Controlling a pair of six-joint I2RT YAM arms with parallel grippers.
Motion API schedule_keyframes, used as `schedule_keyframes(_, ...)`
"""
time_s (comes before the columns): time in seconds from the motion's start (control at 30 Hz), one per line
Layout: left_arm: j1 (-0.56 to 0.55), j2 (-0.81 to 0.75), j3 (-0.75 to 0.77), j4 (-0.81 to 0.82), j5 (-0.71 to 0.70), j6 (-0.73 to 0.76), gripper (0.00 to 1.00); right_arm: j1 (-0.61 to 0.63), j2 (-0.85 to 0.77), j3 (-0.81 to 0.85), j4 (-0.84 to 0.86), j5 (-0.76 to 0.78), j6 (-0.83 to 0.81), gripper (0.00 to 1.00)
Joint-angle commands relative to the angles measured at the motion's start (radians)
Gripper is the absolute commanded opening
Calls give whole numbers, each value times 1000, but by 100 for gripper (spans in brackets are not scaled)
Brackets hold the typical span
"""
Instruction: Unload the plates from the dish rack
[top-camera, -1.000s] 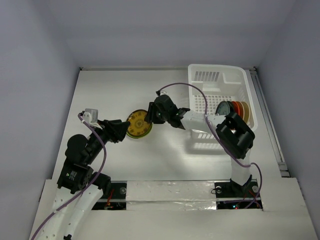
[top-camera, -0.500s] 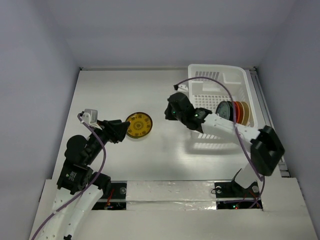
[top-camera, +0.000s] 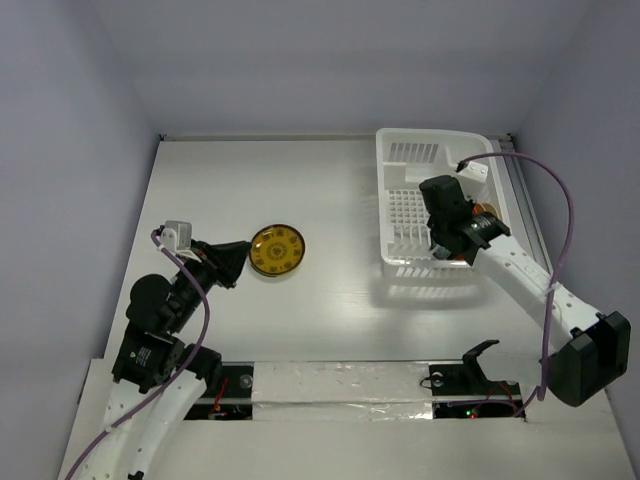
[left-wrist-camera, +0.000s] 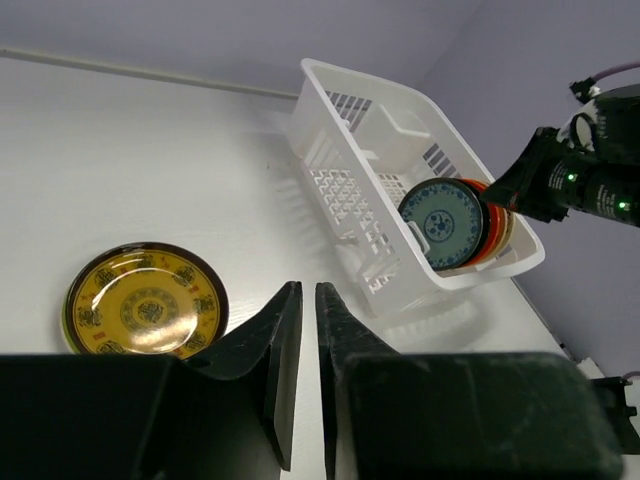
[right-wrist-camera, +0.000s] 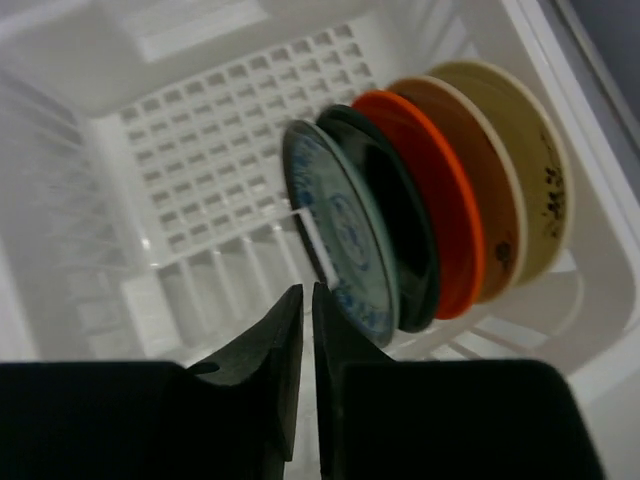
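Observation:
The white dish rack (top-camera: 386, 205) stands at the back right, with several plates on edge at its near end. From the left these are patterned teal-blue (right-wrist-camera: 340, 235), dark (right-wrist-camera: 405, 235), orange-red (right-wrist-camera: 445, 200), tan (right-wrist-camera: 490, 170) and cream (right-wrist-camera: 545, 150). My right gripper (right-wrist-camera: 307, 292) hangs inside the rack just left of the teal-blue plate's rim, jaws together with nothing between them. A yellow patterned plate (top-camera: 277, 250) lies flat on the table. Just left of that plate, my left gripper (top-camera: 238, 263) is shut and empty.
The rack's raised vented end (top-camera: 412, 152) faces the back wall. The right arm's purple cable (top-camera: 560, 200) loops over the rack's right side. In the left wrist view the rack (left-wrist-camera: 330, 80) and its teal-blue plate (left-wrist-camera: 445, 222) sit beyond the yellow plate (left-wrist-camera: 145, 302).
The right arm let go of the yellow plate on the table and swung right into the rack. The left gripper closed and stayed beside the yellow plate.

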Motion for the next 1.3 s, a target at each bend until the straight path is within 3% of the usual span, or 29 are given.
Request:
schedule_keyframes(0.0, 6, -11, 3, 31, -20, -2, 8, -32, 63, 39, -125, 95, -38, 16)
schedule_keyframes(0.03, 6, -12, 3, 31, -19, -3, 8, -42, 77, 50, -143, 98, -47, 27)
schedule_keyframes(0.1, 6, -12, 5, 29, -17, -3, 11, -64, 104, 80, -154, 77, -53, 29)
schedule_keyframes(0.13, 6, -12, 5, 26, -17, -3, 18, -79, 119, 85, -150, 75, -55, 33)
schedule_keyframes(0.23, -3, -14, 6, 25, -22, -3, 30, -107, 142, 94, -150, 47, -75, 34)
schedule_keyframes(0.33, -12, -14, 8, 23, -23, -3, 35, -116, 148, 87, -148, 66, -73, 34)
schedule_keyframes(0.83, -12, -5, 8, 25, -17, -2, 37, -157, 156, 77, -81, -12, -154, 30)
schedule_keyframes(1.0, -12, -5, 8, 25, -20, -2, 37, -157, 222, 82, -73, 4, -156, 26)
schedule_keyframes(1.27, -12, -12, 9, 25, -20, 0, 37, -157, 256, 163, -162, 58, -182, 3)
